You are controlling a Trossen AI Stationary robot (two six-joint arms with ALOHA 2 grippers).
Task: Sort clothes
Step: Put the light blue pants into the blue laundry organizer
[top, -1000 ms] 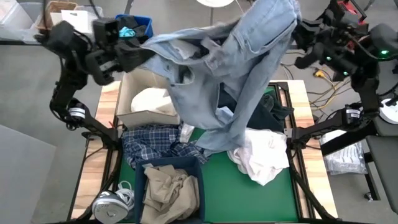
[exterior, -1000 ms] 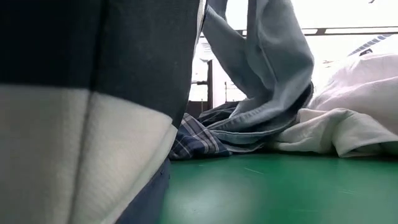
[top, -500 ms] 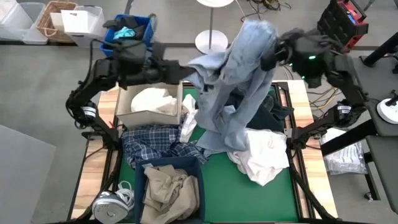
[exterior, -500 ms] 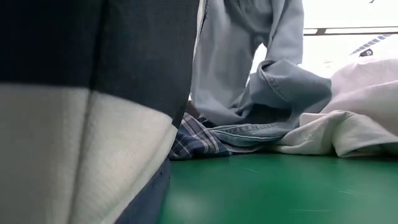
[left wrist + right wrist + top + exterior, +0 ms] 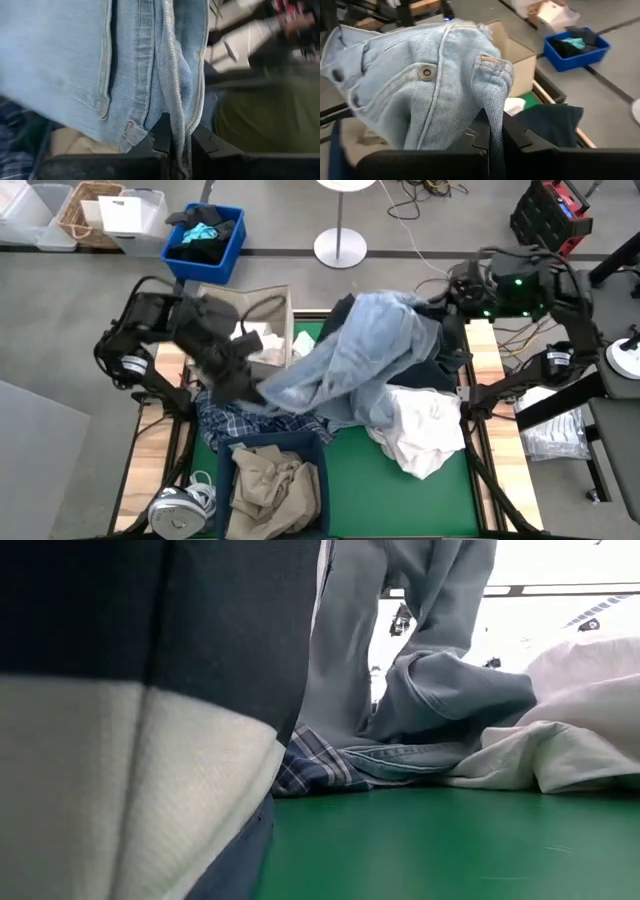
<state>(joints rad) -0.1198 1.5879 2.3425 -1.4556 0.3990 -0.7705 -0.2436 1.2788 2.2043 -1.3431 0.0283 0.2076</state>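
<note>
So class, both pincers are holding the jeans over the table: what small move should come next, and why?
Probably carry the jeans a little further toward the left side, then lower them. The left pincer and right pincer are each shut on a denim fold, and the cloth sags over the plaid shirt and white shirt, so it is not yet clear of the pile.

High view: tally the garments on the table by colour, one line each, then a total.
Light blue denim, held by the left gripper and right gripper: 1
Blue-white plaid shirt: 1
White garments, one in the cardboard box and one on the green mat: 2
Dark navy piece: 1
Tan trousers: 1
Total: 6
</note>
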